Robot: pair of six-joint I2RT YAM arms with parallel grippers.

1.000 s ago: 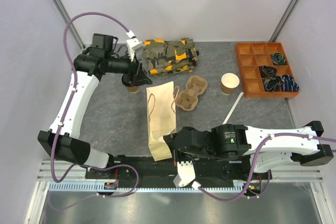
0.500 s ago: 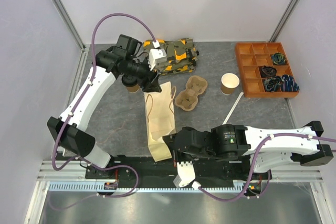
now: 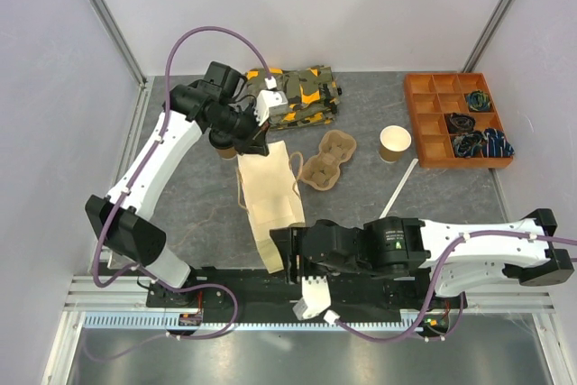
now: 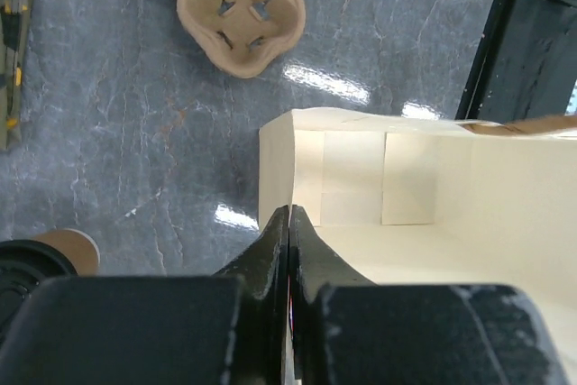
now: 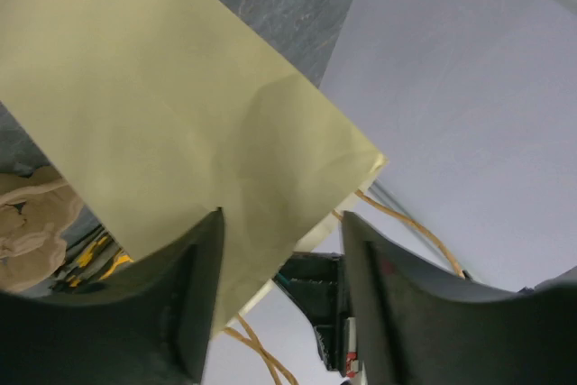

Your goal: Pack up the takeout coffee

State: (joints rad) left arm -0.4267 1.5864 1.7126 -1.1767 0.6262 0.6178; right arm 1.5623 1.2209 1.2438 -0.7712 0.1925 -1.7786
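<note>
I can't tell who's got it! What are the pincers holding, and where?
The left pincer pinches the paper bag by the rim of its open mouth. The right pincer is open, holding nothing.

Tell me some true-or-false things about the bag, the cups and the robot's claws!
The left gripper pinches the paper bag by its rim. True.
The lidded coffee cup is inside the bag. False: it stands on the table, outside the bag.
The pulp cup carrier holds no cups. True.
The lidless cup sits in the orange tray. False: it stands on the table beside the tray.
The right gripper is shut. False: its jaws stand apart.
</note>
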